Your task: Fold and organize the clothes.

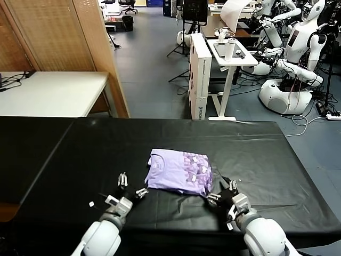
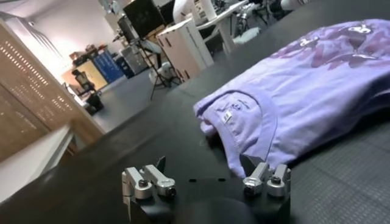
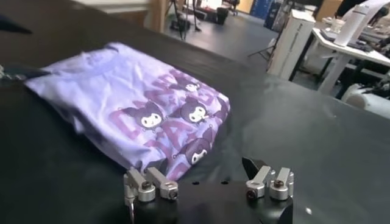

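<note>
the t-shirt (image 1: 178, 171) lies folded into a compact rectangle near the middle of the black table (image 1: 256, 154), a little toward the robot's edge, with the collar on the robot's left and the darker purple cartoon print facing up on the right half. its near edge runs slightly slanted, and the near right corner droops toward the right gripper (image 1: 222, 192).

the left gripper (image 1: 131, 188) sits low over the table just beside the shirt's near left corner, jaws spread wide and holding nothing; in its wrist view the collar end (image 2: 244, 119) is close ahead of the fingertips (image 2: 159, 182) but not between them. the right gripper sits just off the near right corner, jaws also wide and empty, with the printed edge (image 3: 183, 152) right in front of its fingers (image 3: 268, 181).

bare black cloth stretches to both sides of the shirt and behind it to the far edge, so there is open room all round except on the near side, where the two grippers stand. the cloth shows faint creases.

beyond the table are a white desk (image 1: 53, 93) on the left, a wooden screen (image 1: 58, 34), a blue-grey floor, a white standing desk (image 1: 232, 53) and white robots (image 1: 295, 58) at the far right
</note>
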Robot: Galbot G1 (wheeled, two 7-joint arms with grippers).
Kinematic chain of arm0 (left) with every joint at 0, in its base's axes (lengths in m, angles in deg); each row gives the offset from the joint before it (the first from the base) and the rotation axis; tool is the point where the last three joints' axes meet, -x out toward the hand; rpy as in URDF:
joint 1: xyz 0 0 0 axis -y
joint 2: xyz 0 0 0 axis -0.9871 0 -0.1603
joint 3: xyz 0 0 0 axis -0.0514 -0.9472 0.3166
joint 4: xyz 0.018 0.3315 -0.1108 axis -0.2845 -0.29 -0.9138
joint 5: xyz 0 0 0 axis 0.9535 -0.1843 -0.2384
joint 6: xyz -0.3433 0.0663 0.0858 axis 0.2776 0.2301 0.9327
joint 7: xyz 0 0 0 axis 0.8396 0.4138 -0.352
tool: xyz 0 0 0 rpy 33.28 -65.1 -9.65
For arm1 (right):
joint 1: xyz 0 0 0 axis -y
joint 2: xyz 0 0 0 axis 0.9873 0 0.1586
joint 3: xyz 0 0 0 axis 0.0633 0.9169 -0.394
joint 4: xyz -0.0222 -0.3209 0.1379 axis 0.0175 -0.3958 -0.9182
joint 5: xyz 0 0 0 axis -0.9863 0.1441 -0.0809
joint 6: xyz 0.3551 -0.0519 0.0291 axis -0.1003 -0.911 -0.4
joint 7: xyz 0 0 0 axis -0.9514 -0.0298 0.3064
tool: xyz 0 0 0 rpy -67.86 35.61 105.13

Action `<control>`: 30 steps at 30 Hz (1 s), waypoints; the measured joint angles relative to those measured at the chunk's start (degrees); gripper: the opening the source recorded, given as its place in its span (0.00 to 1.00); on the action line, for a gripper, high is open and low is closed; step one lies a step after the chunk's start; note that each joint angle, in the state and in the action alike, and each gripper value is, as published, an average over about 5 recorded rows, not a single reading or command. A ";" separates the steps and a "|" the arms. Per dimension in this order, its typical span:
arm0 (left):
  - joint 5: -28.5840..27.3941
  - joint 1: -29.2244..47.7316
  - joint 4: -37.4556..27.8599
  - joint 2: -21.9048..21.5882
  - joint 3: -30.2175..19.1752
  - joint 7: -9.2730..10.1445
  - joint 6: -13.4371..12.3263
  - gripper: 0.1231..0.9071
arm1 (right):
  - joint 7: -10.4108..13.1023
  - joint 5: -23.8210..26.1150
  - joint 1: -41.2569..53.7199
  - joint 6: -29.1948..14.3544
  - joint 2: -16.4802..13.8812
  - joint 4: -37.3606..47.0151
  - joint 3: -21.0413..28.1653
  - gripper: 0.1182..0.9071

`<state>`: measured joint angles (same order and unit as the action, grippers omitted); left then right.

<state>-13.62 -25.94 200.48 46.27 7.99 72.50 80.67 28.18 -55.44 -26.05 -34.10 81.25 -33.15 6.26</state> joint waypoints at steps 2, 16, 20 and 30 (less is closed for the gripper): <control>0.01 -0.36 0.70 -0.28 0.02 -0.05 1.40 1.00 | 0.00 0.03 0.32 -0.01 -0.23 0.13 -0.11 1.00; 2.64 -2.45 6.52 -0.55 0.97 1.01 1.25 1.00 | -0.20 -4.17 -0.51 -5.47 -0.78 -1.79 -1.83 1.00; 5.94 -2.72 6.84 0.00 2.15 2.58 -4.03 1.00 | -0.03 -6.18 -1.44 -7.99 -0.43 -3.58 -3.31 1.00; 13.96 -5.35 8.43 3.24 7.32 -2.57 -25.09 1.00 | 2.41 -12.31 -5.00 -17.07 2.75 -8.07 -8.54 1.00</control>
<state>0.34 -31.29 208.91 49.51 15.31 69.94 55.58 30.58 -67.75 -31.05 -51.16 83.99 -41.22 -2.28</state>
